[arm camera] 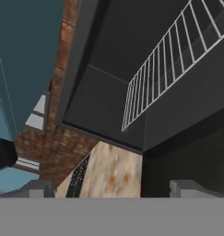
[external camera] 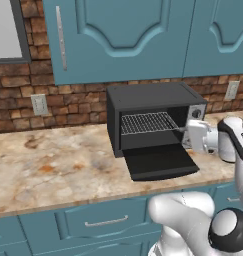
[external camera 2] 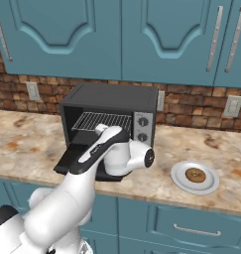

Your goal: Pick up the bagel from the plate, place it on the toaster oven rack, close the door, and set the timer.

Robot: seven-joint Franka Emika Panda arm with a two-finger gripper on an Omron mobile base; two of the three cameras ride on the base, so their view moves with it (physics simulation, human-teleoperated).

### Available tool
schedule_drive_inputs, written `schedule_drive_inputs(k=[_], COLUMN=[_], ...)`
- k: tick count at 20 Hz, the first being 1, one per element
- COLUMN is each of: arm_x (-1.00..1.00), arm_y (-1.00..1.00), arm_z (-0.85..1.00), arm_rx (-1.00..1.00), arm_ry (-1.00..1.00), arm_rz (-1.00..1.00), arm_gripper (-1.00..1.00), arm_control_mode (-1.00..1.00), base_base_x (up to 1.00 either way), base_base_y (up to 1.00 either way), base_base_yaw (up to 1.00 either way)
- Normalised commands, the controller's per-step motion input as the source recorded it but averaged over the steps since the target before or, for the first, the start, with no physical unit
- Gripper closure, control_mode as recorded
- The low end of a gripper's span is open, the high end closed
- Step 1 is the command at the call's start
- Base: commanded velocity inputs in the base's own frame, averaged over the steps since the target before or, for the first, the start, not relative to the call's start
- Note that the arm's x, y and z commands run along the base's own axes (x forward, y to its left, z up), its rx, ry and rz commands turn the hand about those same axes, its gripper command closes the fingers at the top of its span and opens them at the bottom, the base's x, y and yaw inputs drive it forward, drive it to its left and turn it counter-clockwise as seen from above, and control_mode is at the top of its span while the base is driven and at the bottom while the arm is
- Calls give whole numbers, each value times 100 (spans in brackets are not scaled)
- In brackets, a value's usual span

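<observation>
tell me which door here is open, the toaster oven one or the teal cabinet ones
The toaster oven door: it lies folded down flat in front of the cavity, baring the rack. The teal cabinet doors above all sit shut.

The door [external camera: 160, 162] is dropped flat, so the oven [external camera 2: 112, 94] mouth is wide open, with room above the rack [external camera: 148, 122]. The arm [external camera 2: 99, 149] itself crowds the front. Bagel [external camera 2: 195, 174] on plate [external camera 2: 180, 182] sits well apart, open tabletop [external camera 2: 226, 144] all round.
</observation>
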Motion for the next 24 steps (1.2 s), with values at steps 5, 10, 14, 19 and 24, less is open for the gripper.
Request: schedule_drive_inputs(k=[5, 10, 14, 19, 24], arm_x=[34, 25, 21, 15, 11], arm_y=[9, 16, 16, 14, 12], arm_z=[-10, -11, -10, -15, -14], arm_rx=[0, 0, 0, -2, -6], arm_ry=[0, 0, -3, -9, -10], arm_rz=[0, 0, 0, 0, 0], arm_gripper=[-100, -100, -100, -100, -100], arm_control_mode=[-100, -100, -100, -100, -100], base_base_x=[0, 0, 0, 0, 0], base_base_y=[0, 0, 0, 0, 0], base_base_yaw=[0, 0, 0, 0, 0])
